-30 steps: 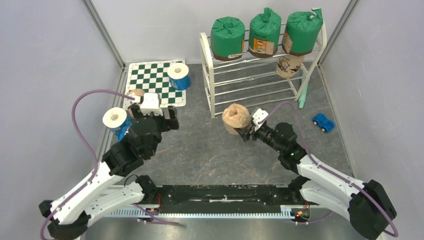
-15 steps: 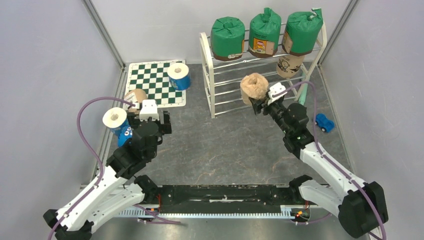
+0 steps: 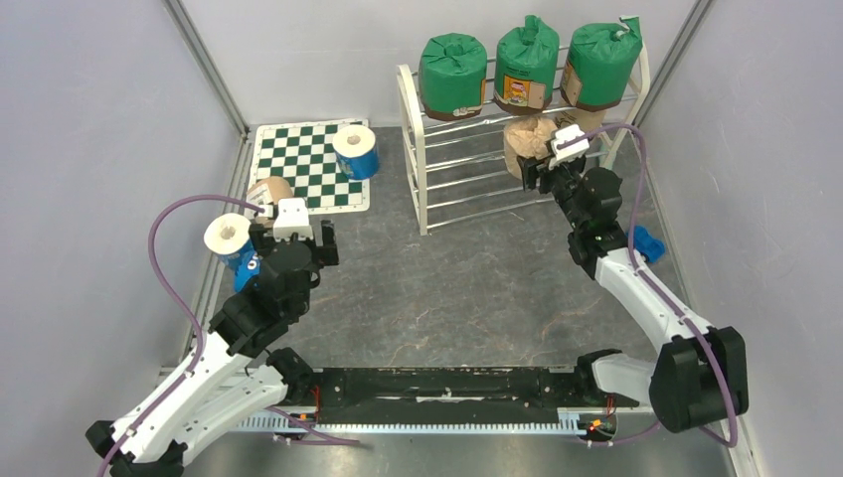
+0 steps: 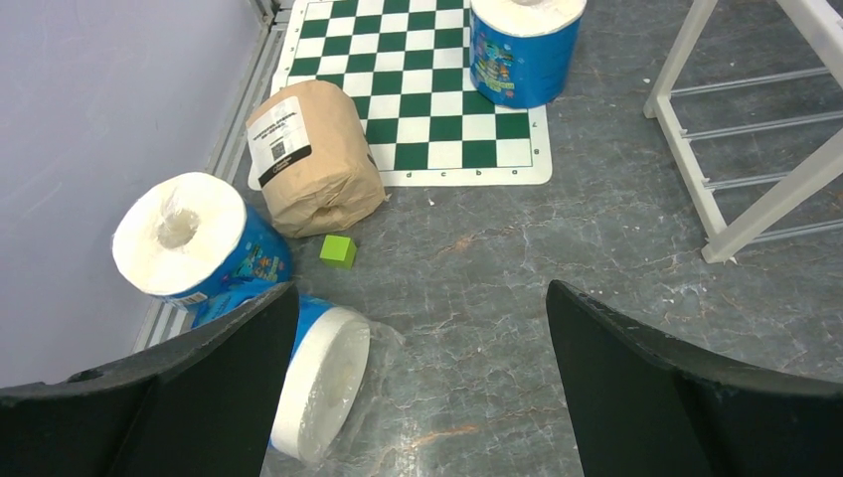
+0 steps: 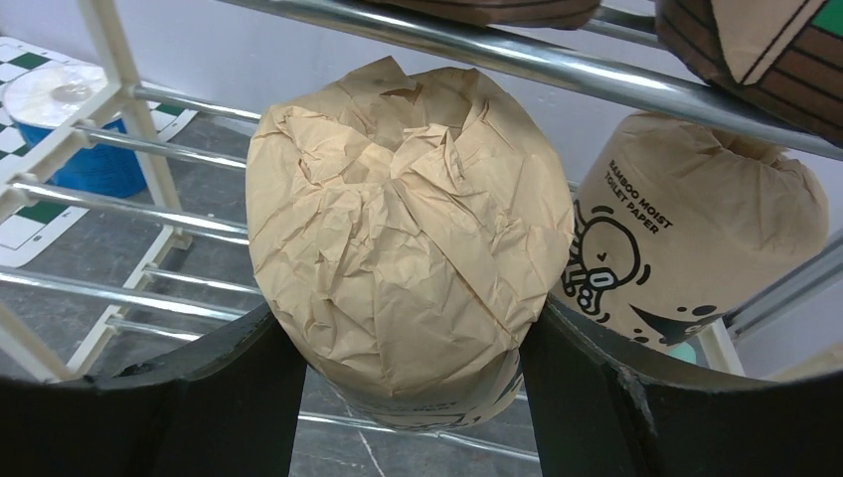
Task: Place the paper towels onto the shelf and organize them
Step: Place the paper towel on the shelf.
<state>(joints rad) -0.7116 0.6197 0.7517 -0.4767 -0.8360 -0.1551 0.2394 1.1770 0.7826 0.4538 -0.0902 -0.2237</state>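
Since a second ago, the right arm has carried its brown roll from the middle of the worktop up to the shelf, in the upper right of the top view. The left arm has barely moved.

The right tool is partly spread and pinches the brown roll from both sides. The roll is just under the top rods, at the second level. I cannot tell if it sits on the rods.

The left tool is spread wide and holds nothing. It hangs over the worktop at the left of the top view, close to two blue rolls.

Three green rolls stand in a row on the top level of the shelf.

Three brown rolls show. One is in the right tool. A second brown roll, with a black drawing, sits on the shelf just beside it. A third brown roll lies at the edge of the checkered mat.

Three blue rolls show. One blue roll stands on the mat. Another blue roll leans by the left wall. The last blue roll lies on its side just below it.

One small green block lies by the third brown roll. One blue toy car peeks out beside the right arm.
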